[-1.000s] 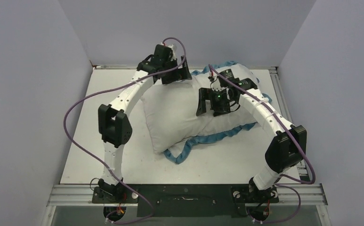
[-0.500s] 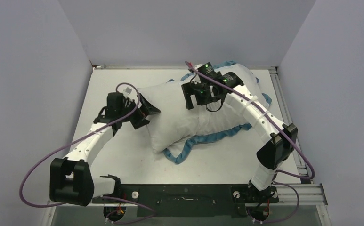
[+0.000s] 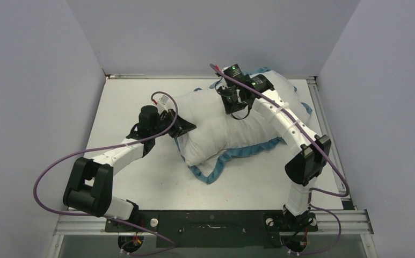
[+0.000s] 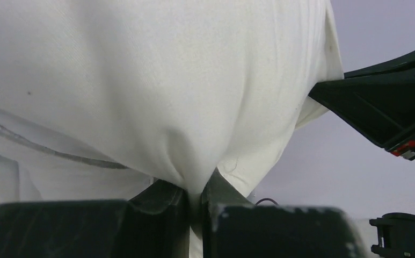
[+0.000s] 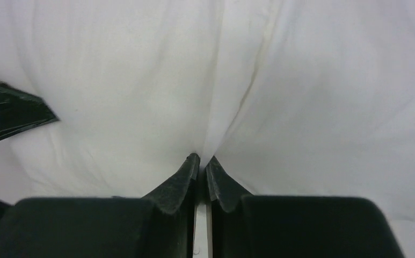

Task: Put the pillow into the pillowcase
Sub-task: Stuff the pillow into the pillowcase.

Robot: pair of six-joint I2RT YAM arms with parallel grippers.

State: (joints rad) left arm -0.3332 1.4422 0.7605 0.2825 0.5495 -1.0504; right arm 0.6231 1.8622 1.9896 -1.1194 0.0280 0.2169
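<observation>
The plump white pillow (image 3: 221, 129) lies mid-table on top of the pillowcase (image 3: 232, 157). The pillowcase's blue ruffled edge shows along the pillow's near side and at the back (image 3: 259, 73). My left gripper (image 3: 186, 128) is at the pillow's left end. In the left wrist view it (image 4: 196, 191) is shut on a pinched fold of the pillow's white fabric (image 4: 167, 97). My right gripper (image 3: 232, 103) presses into the middle of the pillow's top. In the right wrist view it (image 5: 202, 161) is shut on a crease of the white fabric (image 5: 280, 97).
Grey enclosure walls (image 3: 38, 80) close in the white table (image 3: 124, 102) on the left, back and right. A metal rail (image 3: 323, 113) runs along the right edge. Purple cables (image 3: 49, 177) loop off both arms. The left arm's elbow (image 3: 89, 185) lies low near the front left.
The left arm swung down from the pillow's far left corner to its left end and shut. The right gripper moved a little toward the far edge and shut. The pillow bunched rightward.
</observation>
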